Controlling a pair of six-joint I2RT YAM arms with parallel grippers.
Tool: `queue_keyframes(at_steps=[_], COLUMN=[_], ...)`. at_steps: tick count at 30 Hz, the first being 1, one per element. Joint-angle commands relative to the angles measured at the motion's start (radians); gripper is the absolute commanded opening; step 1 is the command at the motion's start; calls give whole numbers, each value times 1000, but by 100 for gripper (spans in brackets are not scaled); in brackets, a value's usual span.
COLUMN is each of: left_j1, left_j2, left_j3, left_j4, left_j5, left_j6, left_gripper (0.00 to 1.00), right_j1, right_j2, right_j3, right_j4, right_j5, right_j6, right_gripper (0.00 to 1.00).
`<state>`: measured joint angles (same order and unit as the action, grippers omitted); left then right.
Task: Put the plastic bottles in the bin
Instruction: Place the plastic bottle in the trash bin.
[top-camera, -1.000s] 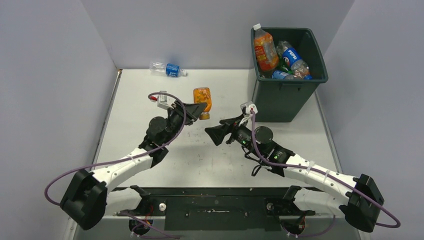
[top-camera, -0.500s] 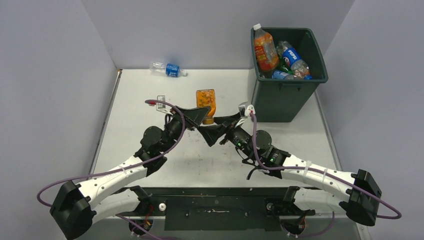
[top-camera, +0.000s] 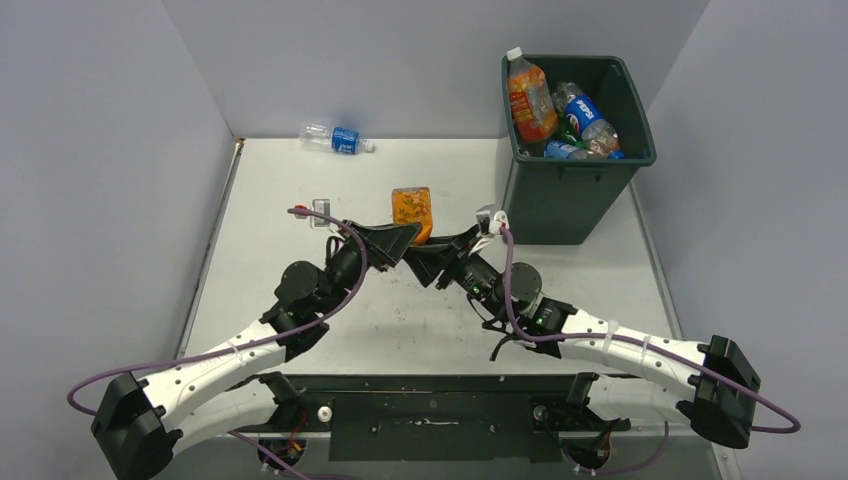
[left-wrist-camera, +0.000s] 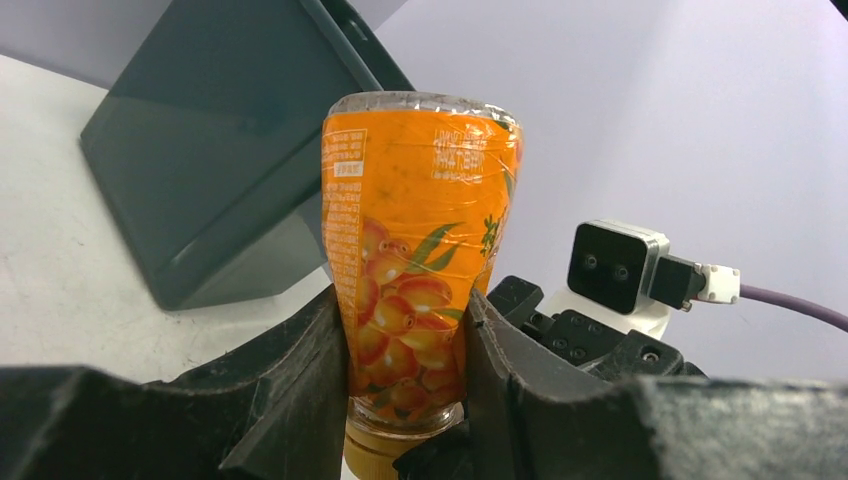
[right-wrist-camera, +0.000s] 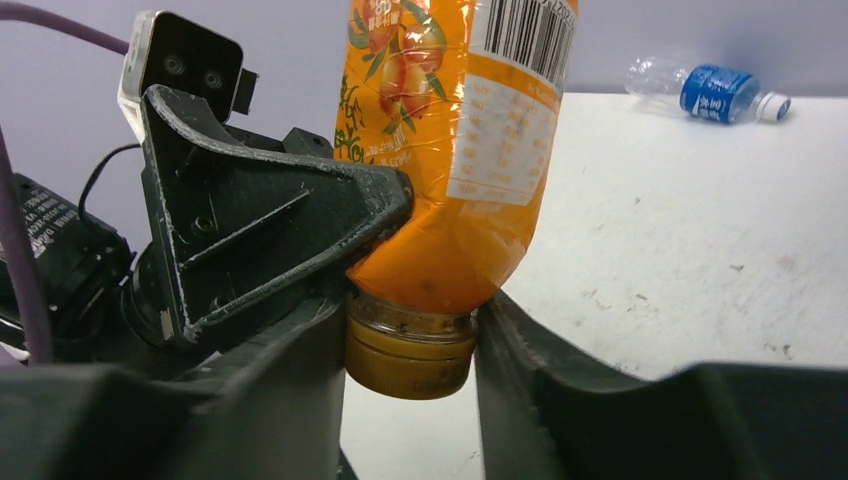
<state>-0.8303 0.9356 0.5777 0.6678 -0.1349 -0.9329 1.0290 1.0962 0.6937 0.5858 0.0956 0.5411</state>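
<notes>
An orange bottle (top-camera: 412, 206) with a fruit label hangs cap down above the table's middle. My left gripper (top-camera: 403, 238) is shut on the narrow lower part of the orange bottle (left-wrist-camera: 420, 230), its jaws pressing both sides. My right gripper (top-camera: 428, 252) comes from the opposite side and is shut on the yellow cap (right-wrist-camera: 410, 355) and neck of the orange bottle (right-wrist-camera: 455, 150). The dark green bin (top-camera: 560, 200) stands at the back right and holds several bottles (top-camera: 585, 115). A clear bottle with a blue label (top-camera: 338, 139) lies at the back wall.
The bin's wall (left-wrist-camera: 220, 150) rises just behind the held bottle in the left wrist view. The clear bottle (right-wrist-camera: 715, 92) lies far across the table in the right wrist view. Grey walls close in the table on three sides.
The left arm raised the orange bottle a little, still cap down. The right arm moved in to meet it, and its jaws went from wide open to shut on the cap.
</notes>
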Motion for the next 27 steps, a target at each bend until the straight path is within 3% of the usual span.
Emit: queue_keyframes(at_steps=[1, 2, 3, 4, 6, 11, 14, 16, 22, 24, 27], left_j1=[-29, -31, -32, -32, -33, -24, -13, -8, -4, -5, -3], left_j2=[-20, -21, -24, -35, -77, -239, -295, -314, -371, -377, -372], left_j3=[7, 6, 4, 2, 8, 66, 122, 149, 118, 103, 97], left_j4=[24, 24, 23, 9, -59, -258, -349, -395, -399, -401, -425], left_j5=[18, 19, 15, -6, -80, -340, -437, -480, -663, -672, -673], left_j6=[23, 23, 27, 30, 54, 270, 441, 528, 617, 626, 634], left_gripper=[5, 6, 15, 35, 94, 96, 96, 96, 96, 96, 96], right_j1=[-7, -7, -7, -5, -6, -10, -53, -139, -509, -660, -772], right_j2=[-13, -22, -32, -49, -108, -185, -83, -15, 116, 192, 320], right_j3=[4, 4, 9, 17, 45, 292, 570, 715, 915, 1002, 1119], right_j4=[83, 78, 61, 31, -59, -446, -748, -873, -966, -1022, -1060], right_j5=[-11, -17, -14, -3, 45, 317, 614, 689, 551, 420, 381], right_j6=[-17, -24, -29, -39, -92, -303, -389, -393, -285, -202, -136], right_gripper=[25, 15, 9, 6, 5, 5, 5, 5, 5, 5, 8])
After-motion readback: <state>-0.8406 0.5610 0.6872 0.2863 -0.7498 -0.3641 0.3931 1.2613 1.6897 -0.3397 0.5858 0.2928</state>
